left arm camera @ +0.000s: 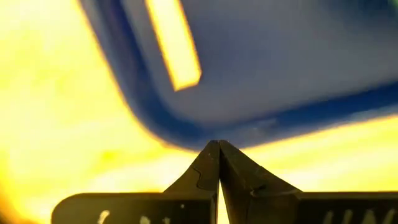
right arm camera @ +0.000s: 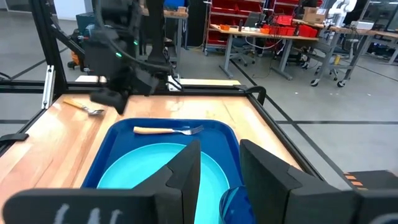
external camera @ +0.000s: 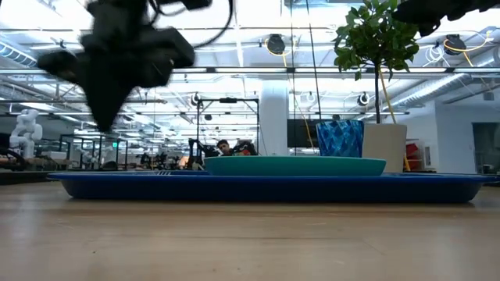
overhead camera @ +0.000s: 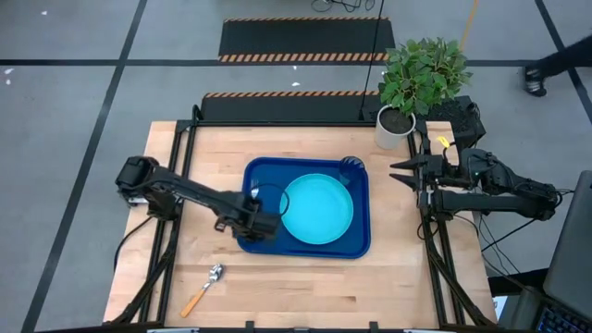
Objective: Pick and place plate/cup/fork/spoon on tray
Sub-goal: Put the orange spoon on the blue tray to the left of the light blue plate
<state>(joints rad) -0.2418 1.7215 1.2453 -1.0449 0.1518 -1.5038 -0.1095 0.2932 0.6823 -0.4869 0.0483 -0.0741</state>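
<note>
1. Looking straight down from the high view, I see the tray near the middle of the table, with the plate lying flat inside it and the cup in the tray's far corner toward the plant pot. My left end effector sits over the tray's left edge, near its front corner. The spoon lies on the bare wood near the table's front, well apart from the tray. My right end effector waits over the table's right side, beside the plant pot.

2. From the low view, the tray stretches across the picture with the plate on it and the cup standing upright behind the plate. The left end effector hangs blurred above the tray's left end, clear of it.

3. In the left wrist view, the left end effector has its fingers pressed together with nothing between them, just over the tray's rounded corner. An orange handle lies on the tray floor.

4. In the right wrist view, the right end effector has its fingers apart and empty. The fork lies in the tray, just beyond the plate, and the spoon rests on the wood outside it.
</note>
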